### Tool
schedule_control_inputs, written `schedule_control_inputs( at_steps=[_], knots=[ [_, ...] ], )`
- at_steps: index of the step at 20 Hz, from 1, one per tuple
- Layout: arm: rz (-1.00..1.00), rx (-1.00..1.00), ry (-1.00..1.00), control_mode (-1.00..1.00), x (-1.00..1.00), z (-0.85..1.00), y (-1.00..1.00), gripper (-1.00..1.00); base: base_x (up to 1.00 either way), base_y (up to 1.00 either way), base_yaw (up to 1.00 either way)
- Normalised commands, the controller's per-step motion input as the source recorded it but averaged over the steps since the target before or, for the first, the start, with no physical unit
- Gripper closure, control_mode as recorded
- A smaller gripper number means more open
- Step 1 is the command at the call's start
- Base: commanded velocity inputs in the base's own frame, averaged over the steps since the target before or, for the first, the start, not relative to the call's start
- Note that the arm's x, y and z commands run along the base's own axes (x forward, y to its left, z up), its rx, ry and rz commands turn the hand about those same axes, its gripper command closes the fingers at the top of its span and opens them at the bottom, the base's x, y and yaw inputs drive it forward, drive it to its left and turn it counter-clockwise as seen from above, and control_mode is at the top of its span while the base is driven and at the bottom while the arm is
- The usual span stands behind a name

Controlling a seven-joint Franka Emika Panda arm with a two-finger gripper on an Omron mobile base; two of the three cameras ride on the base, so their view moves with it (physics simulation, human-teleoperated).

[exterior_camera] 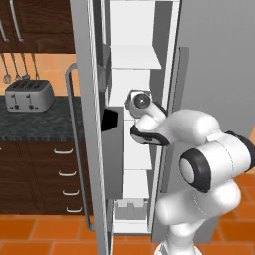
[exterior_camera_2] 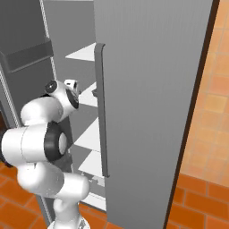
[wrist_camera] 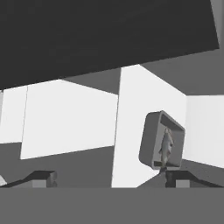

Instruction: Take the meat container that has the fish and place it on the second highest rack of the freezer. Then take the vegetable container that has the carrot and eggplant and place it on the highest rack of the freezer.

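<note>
We see the white arm folded at its elbow and reaching forward into the open freezer (exterior_camera: 134, 55), the wrist passing between the open door (exterior_camera: 92, 124) and the shut grey door (exterior_camera_2: 147, 107) beside it. In the left base view the hand sits at mid height in the compartment, level with a white rack (exterior_camera: 135, 64) just above it. The right base view shows the same reach from the other side, the wrist pushed in beside the long door handle (exterior_camera_2: 102, 112).

From the hand view, the claw (wrist_camera: 109, 178) stands with its two dark fingertips (wrist_camera: 41, 177) well apart, so it is open and grips nothing. The meat container (wrist_camera: 161, 140) with the fish (wrist_camera: 166, 146) appears ahead of the claw, close above the right fingertip, seen tilted because the camera rolls with the hand. It lies against white freezer walls; we cannot tell which rack carries it.

To the left of the freezer, a toaster (exterior_camera: 29, 94) stands on the dark table (exterior_camera: 45, 124), with utensils (exterior_camera: 20, 67) hanging on the wall above and drawers (exterior_camera: 55, 174) below. Orange tiles cover the floor (exterior_camera: 45, 234).
</note>
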Motion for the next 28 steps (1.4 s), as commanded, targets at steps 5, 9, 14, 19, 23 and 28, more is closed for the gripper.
schedule_control_inputs(
  at_steps=[5, 9, 14, 19, 23, 28],
  knots=[
    [0.02, 0.19, 0.0, -1.0, -1.0, 0.68, 0.0, -1.0, 0.0, 0.0, 0.0],
    [0.0, 0.03, -0.03, -1.0, -1.0, 0.96, 0.0, -1.0, 0.0, 0.0, 0.0],
    [0.0, 0.0, -0.04, -1.0, -1.0, 0.75, 0.0, -1.0, 0.0, 0.0, 0.0],
    [0.13, 0.02, 0.0, -1.0, -0.97, 0.37, -0.38, -1.0, 0.0, 0.0, 0.0],
    [0.23, 0.07, 0.07, -1.0, -0.9, 0.16, -0.53, -1.0, 0.0, 0.0, 0.0],
    [0.08, 0.0, 0.15, -1.0, -0.59, 0.0, -0.06, -1.0, 0.0, 0.0, 0.0]
  ],
)
